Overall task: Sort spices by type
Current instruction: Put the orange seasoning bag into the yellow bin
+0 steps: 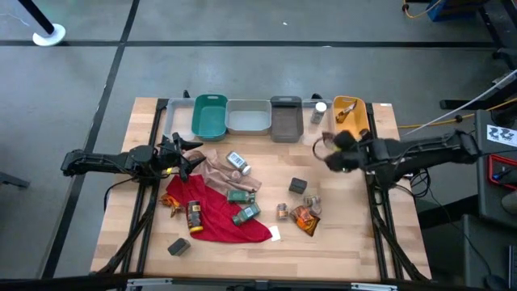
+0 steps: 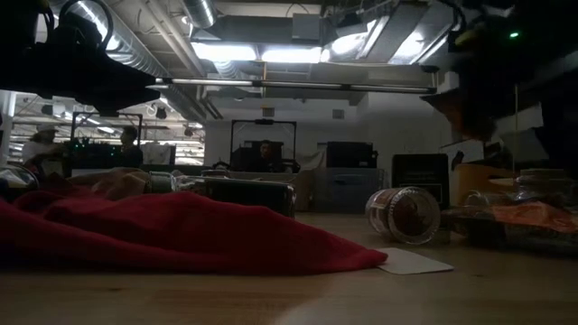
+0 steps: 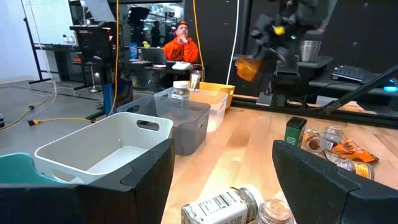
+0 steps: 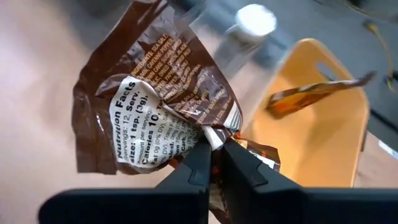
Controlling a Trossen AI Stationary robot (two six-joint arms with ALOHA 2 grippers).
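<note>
High view first, working from the left side of the table across: the left gripper [image 1: 187,153] waits over the tan cloth [image 1: 216,171] beside the red cloth [image 1: 216,212], and its own wrist camera shows its two fingers spread wide with nothing between them. Around the cloths lie spices not yet sorted: a white-capped jar [image 1: 237,162], two green boxes [image 1: 240,196], a small brown jar [image 1: 195,217], a dark box [image 1: 178,246]. Further right sit another dark box [image 1: 298,186], a small jar [image 1: 283,212] and an orange-brown packet [image 1: 306,218].

Along the far edge stand the teal bin [image 1: 209,116], white bin [image 1: 249,119], grey bin [image 1: 286,119] and yellow bin [image 1: 348,113], with a white-capped jar [image 1: 321,108] standing between the last two.

The right gripper [image 1: 333,153] hangs in the air just in front of the yellow bin. Its wrist view shows the fingers pinched tight on a crumpled brown packet [image 4: 158,99], gripped at its lower edge so most of the foil flops free. One orange-brown packet [image 4: 314,94] already lies in the yellow bin [image 4: 339,155], so this looks like the packet bin.

To do the drop well, I judge the gripper should travel until the whole dangling packet is over the bin's opening, not only the fingertips, since the loose foil could catch the rim or brush the standing jar. Release low and let it fall flat.
</note>
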